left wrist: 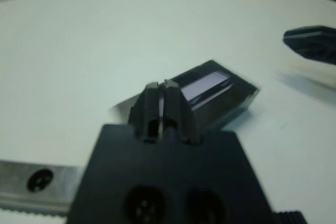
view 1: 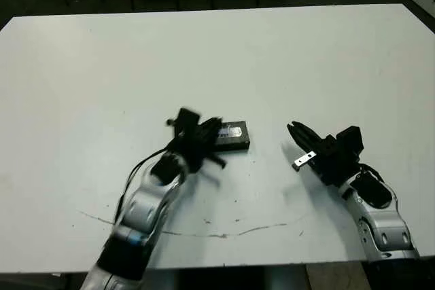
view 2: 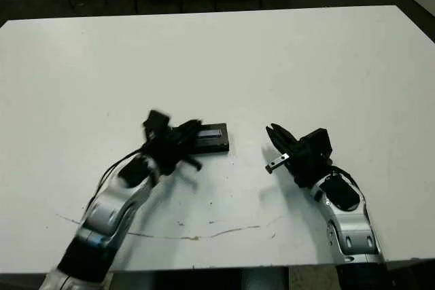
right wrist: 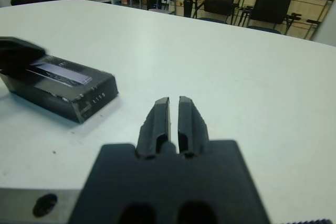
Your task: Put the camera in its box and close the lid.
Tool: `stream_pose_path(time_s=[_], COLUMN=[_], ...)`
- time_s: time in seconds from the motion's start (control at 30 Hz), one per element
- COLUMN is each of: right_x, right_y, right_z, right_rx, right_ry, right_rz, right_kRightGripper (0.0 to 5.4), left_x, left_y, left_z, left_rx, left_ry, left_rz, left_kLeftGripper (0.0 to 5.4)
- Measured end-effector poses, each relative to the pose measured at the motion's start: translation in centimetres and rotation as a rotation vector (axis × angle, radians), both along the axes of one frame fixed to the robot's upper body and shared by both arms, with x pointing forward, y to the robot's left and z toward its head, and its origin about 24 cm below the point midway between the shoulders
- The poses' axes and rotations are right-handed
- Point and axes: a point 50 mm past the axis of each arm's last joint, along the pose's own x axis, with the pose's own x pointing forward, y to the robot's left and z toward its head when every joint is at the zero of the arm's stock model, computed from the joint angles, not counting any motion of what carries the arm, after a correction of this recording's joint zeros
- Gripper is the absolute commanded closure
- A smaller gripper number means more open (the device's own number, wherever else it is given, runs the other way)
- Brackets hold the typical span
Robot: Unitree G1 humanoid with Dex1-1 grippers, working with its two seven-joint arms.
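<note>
Now, both sets of jaws are together w/ nothing between them. Left gripper (view 1: 207,129) sits at the near-left end of the one box (view 1: 232,136), seemingly touching it; the lid (right wrist: 59,72) w/ pale label panel lies flat on top, closed. Right gripper (view 1: 297,132) hovers to the box's right, apart from it, jaws pointing toward it. Count on the white tabletop (view 1: 224,59): 1 box, 1 lid, 2 grippers. Camera not visible.

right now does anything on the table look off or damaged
A long dark crack marks the tabletop near its front edge. The lid sits squarely on the box, label panel up, flat on the white table. The left gripper is at its near end; the right gripper is apart.
</note>
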Motion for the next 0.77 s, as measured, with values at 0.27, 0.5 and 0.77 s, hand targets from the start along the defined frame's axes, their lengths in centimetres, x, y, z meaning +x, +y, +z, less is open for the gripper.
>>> stream_pose_path(time_s=[0.27, 0.5, 0.77], right_x=[0.0, 0.0, -0.4], right_y=[0.1, 0.2, 1.1], right_z=[-0.2, -0.1, 0.4], right_rx=[0.015, 0.025, 0.095], right_ry=[-0.011, -0.02, -0.083], right_rz=[0.004, -0.017, -0.163], right_kRightGripper=[5.4, 5.4, 5.4], left_x=[-1.0, -1.4, -0.8], left_y=[5.9, 10.1, 10.8], left_z=[3.5, 4.5, 2.9], left_rx=[-0.038, -0.066, -0.181], left_ry=[-0.226, -0.297, -0.269], left_rz=[0.167, 0.362, 0.575], left_kLeftGripper=[5.39, 5.39, 5.39])
